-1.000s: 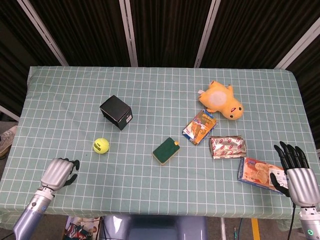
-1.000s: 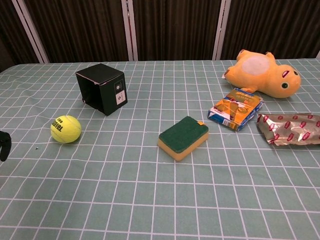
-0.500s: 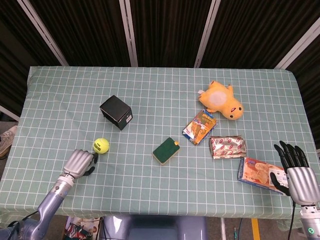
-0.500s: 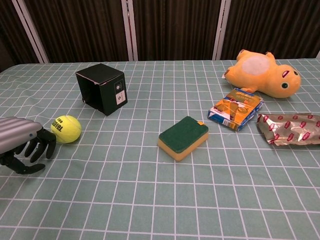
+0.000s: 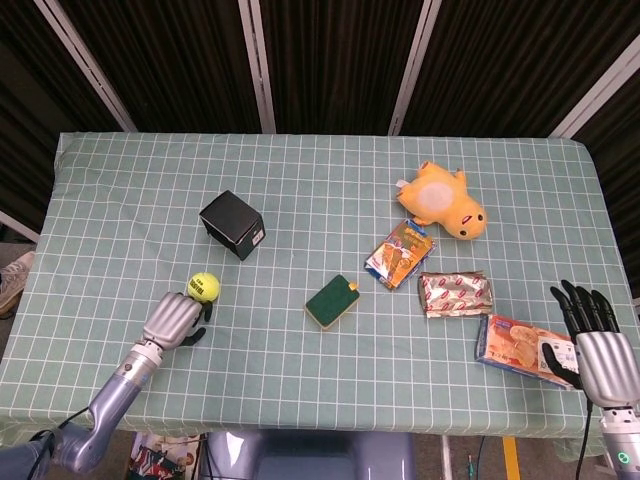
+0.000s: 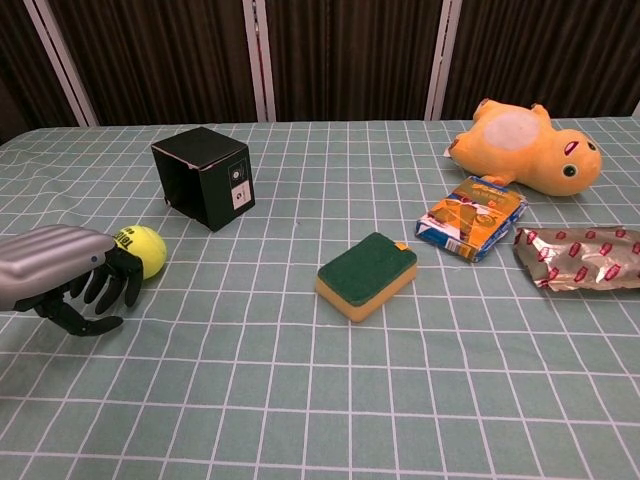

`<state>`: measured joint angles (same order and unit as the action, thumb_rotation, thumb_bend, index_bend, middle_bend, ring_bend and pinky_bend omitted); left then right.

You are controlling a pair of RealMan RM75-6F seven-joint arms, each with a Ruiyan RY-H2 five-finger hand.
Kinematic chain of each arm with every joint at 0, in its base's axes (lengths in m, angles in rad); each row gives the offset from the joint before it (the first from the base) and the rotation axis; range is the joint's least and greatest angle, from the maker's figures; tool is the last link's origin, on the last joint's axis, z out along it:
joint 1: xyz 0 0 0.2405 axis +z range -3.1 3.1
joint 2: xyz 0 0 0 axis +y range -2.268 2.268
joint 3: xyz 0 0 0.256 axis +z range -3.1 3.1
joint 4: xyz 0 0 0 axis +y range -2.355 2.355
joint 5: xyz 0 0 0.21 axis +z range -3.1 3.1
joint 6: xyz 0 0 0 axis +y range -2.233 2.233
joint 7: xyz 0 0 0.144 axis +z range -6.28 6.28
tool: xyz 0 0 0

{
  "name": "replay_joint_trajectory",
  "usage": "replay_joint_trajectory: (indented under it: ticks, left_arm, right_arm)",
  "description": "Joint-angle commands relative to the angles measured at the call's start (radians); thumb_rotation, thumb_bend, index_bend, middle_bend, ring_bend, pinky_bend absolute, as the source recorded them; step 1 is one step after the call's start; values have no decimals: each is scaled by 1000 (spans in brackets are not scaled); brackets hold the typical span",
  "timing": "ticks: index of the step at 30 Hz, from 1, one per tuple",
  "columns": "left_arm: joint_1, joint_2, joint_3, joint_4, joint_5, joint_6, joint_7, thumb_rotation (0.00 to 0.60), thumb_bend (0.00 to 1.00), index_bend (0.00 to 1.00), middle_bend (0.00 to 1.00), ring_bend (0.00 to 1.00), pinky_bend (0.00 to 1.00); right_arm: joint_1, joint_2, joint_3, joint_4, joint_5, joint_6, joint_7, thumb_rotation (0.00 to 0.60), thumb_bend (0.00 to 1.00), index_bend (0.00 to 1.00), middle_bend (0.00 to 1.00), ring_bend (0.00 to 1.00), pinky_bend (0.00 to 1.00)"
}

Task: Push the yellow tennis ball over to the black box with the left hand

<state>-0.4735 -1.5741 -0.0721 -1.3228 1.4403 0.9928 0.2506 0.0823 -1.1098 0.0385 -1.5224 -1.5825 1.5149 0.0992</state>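
left robot hand (image 6: pixel 75 275), fingers curled on nothing, touches the ball (image 6: pixel 143 249); pushing underway, next nudge it up toward the box (image 6: pixel 203 176)

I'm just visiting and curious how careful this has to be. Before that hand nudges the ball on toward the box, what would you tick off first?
1. Left hand behind the tennis ball, on the side away from the black box: ok.
2. Fingers actually touching the ball: cannot tell; they look very close.
3. Nothing lies between ball and box: ok.
4. Ball short of the box, so a push is needed: ok.
5. Sponge off the ball's route: ok.
6. Right hand far off at the table's other end: ok.
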Motion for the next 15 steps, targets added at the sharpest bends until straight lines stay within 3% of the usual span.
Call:
replay_joint_trajectory:
  ticks: [1, 15]
  left_arm:
    - [-13, -9, -2, 20, -3, -7, -6, 600, 305, 505, 629, 564, 559]
    - [-56, -39, -11, 104, -29, -47, -36, 600, 305, 490, 591, 536, 540]
  right_arm:
    - [0, 1, 3, 0, 5, -1, 2, 600, 426, 0, 0, 0, 0]
    - [3, 1, 6, 3, 16, -12, 9, 600, 426, 0, 0, 0, 0]
